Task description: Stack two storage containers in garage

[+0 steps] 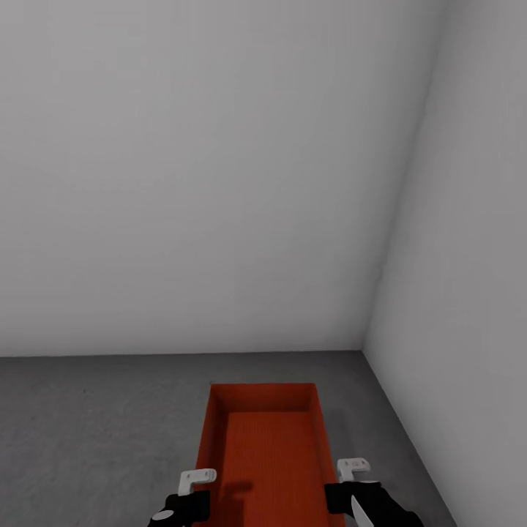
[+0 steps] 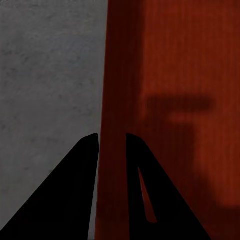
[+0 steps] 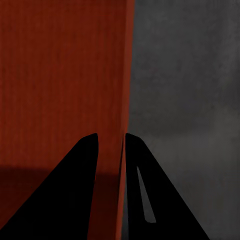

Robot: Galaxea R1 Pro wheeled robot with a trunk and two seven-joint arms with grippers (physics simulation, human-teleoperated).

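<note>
One orange-red storage container (image 1: 267, 446), open-topped, sits between the two pincers over the dark grey concrete floor (image 1: 95, 432) near a corner of pale grey walls (image 1: 219, 183). Left pincer (image 2: 112, 145): fingers straddling the container's left wall, one inside and one outside, clamped on it. Right pincer (image 3: 111, 145): likewise clamped on the right wall, one finger on each side.
</note>
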